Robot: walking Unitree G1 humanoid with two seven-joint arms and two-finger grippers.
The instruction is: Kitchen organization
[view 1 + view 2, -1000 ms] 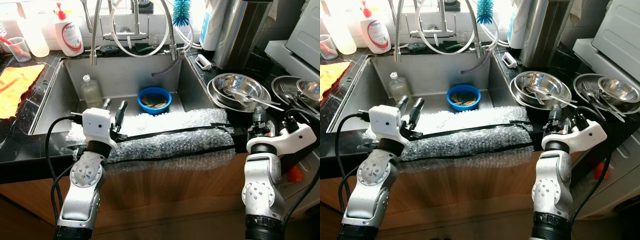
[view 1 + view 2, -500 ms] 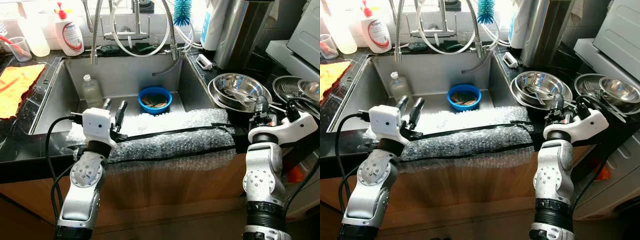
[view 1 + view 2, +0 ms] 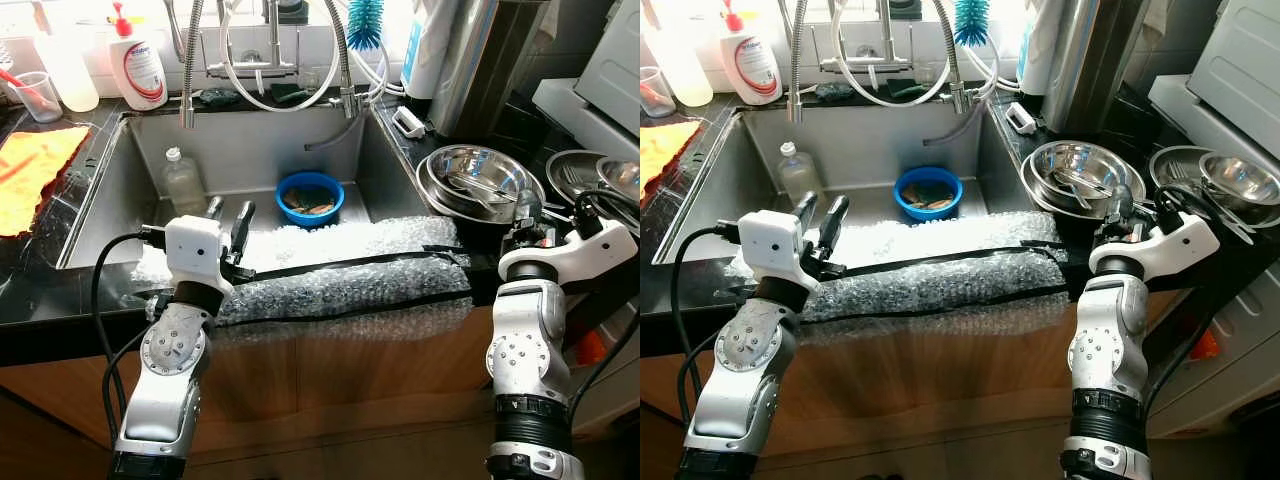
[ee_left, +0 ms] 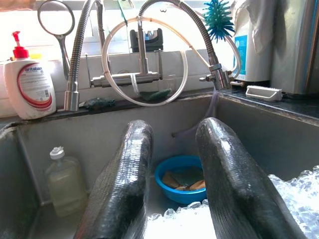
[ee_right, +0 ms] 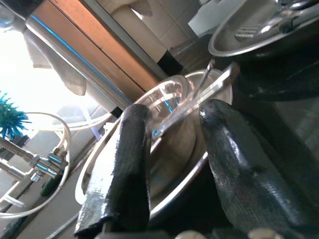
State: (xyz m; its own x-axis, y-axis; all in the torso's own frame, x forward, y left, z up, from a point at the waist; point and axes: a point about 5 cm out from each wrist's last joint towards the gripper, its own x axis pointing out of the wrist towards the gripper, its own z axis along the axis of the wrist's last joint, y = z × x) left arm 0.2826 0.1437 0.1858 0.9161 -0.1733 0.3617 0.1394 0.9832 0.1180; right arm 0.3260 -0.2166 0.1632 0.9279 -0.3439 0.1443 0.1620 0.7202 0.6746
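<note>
My left gripper (image 3: 227,213) stands open over the near edge of the sink (image 3: 150,150), its fingers (image 4: 132,164) apart with nothing between them, just above a sheet of bubble wrap (image 3: 340,272) draped over the sink's front. In the sink lie a blue bowl (image 3: 309,198) with scraps and a clear bottle (image 3: 181,183). My right gripper (image 5: 174,119) is open at the near rim of stacked steel bowls (image 3: 478,178) on the right counter, pointing at them. Utensils (image 5: 199,92) lie in the top bowl.
More steel bowls (image 3: 603,180) with a fork stand at the far right. An orange cloth (image 3: 30,170) lies on the left counter; a soap dispenser (image 3: 142,68), a hose tap (image 3: 270,60) and a blue brush (image 3: 364,22) line the back. A tall steel appliance (image 3: 480,60) rises behind the bowls.
My right arm has lifted and swung its gripper up and a little right, to the rim of the steel bowls. The left arm has not moved.
</note>
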